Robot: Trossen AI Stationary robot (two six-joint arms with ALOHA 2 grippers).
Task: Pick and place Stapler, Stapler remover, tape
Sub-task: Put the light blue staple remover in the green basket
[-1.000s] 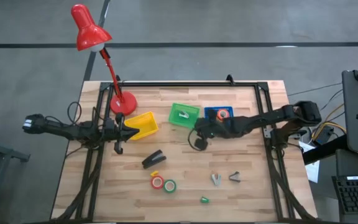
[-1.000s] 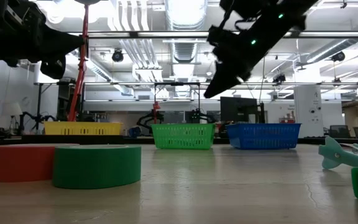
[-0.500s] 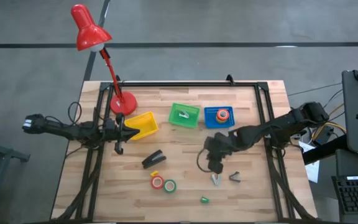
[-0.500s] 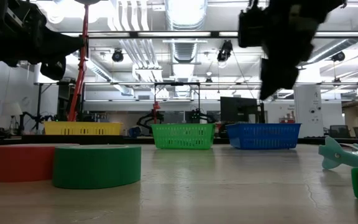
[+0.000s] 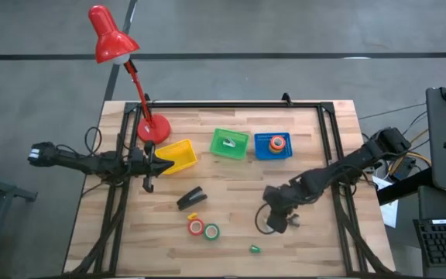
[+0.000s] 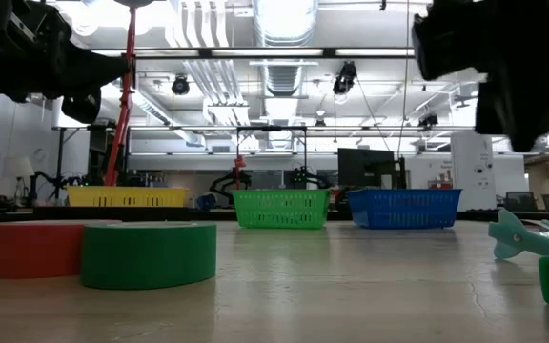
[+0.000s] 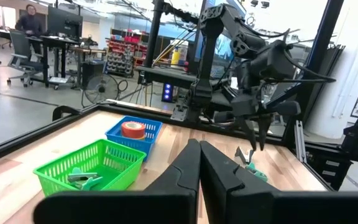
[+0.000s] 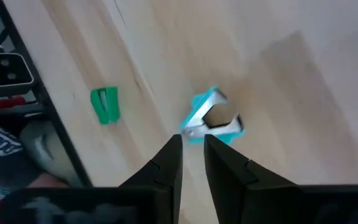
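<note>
Narrowly parted, my right gripper (image 8: 192, 157) hovers over a teal stapler remover (image 8: 211, 119), whose open claws face away from the fingers. A small green lump (image 8: 105, 104) lies near it. My left gripper (image 5: 147, 165), fingers pressed together, waits by the yellow bin (image 5: 178, 155). At the stapler remover's 9 o'clock, the stapler (image 5: 191, 198) lies diagonally, pointing toward 2 o'clock, with the tape (image 5: 204, 229) rolls just beside it at 6.

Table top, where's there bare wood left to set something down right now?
Bare wood lies between the blue basket and the table's right rail, and along the front left edge below the stapler. It is crowded around the tape rolls and under the right gripper.
</note>
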